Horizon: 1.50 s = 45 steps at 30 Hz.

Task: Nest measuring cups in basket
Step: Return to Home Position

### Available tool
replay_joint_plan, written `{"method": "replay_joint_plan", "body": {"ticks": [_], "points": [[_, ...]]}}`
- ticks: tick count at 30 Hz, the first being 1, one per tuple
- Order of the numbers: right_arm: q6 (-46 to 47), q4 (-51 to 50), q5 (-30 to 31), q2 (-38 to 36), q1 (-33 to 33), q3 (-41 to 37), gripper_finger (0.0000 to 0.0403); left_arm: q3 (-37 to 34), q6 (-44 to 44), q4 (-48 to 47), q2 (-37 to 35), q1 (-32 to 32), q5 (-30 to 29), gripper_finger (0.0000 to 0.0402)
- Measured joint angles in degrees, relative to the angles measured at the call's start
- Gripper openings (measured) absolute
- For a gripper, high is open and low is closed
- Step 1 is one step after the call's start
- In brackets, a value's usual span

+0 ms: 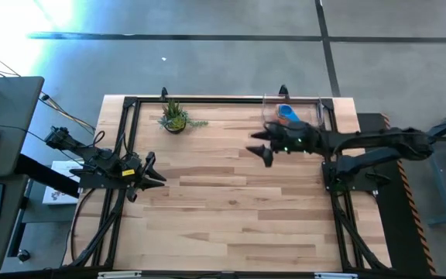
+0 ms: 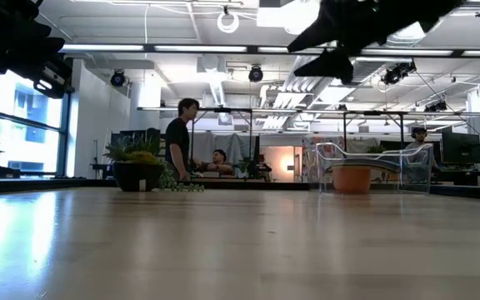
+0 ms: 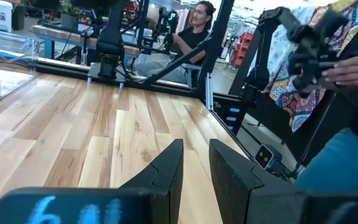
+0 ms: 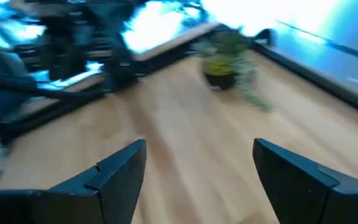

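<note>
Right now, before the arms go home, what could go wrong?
The open right gripper hangs beside the basket; a low retract could clip its clear wall and shift the measuring cups. A person's hand shows just off the table edge, beyond the left gripper parked at the left side; any sweep there could hit it.

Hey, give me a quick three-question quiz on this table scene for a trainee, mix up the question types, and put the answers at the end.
1. True or false: the right gripper is holding one of the measuring cups.
2. Where are the measuring cups? A) inside the basket. B) beside the potted plant. C) in the left gripper.
3. Which arm's gripper is nearer the basket?
Key: 1 false, it is open and empty, above the table beside the basket. 2 A. 3 right.
</note>
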Motion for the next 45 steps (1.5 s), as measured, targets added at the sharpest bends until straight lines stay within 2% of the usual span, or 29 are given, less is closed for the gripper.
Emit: {"method": "replay_joint_plan", "body": {"ticks": [6, 9, 13, 19, 24, 31, 37, 42, 45], "points": [[0.88, 22.56, -6.02, -4.07, 1.64, -15.34, 0.0286, 0.00, 0.02, -0.01, -0.01, -0.02, 0.01, 0.0070], [-1.32, 26.50, -6.07, -6.68, 2.29, -20.78, 0.0286, 0.00, 0.02, -0.01, 0.00, -0.01, 0.01, 0.0070], [-1.38, 27.59, -7.98, -14.04, 2.31, -27.29, 0.0286, 0.00, 0.02, -0.02, -0.01, 0.00, 0.01, 0.0070], [-2.48, 27.27, -8.16, -27.75, 2.30, -37.05, 0.0286, 0.00, 0.02, -0.02, 0.01, 0.00, 0.01, 0.0070], [-3.05, 26.18, -8.57, -35.62, 2.29, -41.06, 0.0286, 0.00, 0.01, -0.01, 0.00, 0.00, -0.01, 0.0070], [-8.38, 21.65, -9.52, -42.89, 2.29, -44.11, 0.0286, 0.00, 0.02, 0.00, -0.01, -0.02, 0.01, 0.0070], [-11.37, 13.64, -9.43, -48.93, 2.12, -44.13, 0.0286, 0.00, 0.01, -0.01, 0.01, -0.01, -0.01, 0.0070], [-12.56, 2.42, -7.52, -54.31, 2.12, -44.13, 0.0286, 0.00, 0.02, 0.00, -0.01, -0.02, 0.01, 0.0070], [-14.37, 1.04, -6.84, -56.35, 2.10, -44.05, 0.0286, 0.00, 0.02, -0.01, -0.01, -0.01, -0.01, 0.0070]]}}
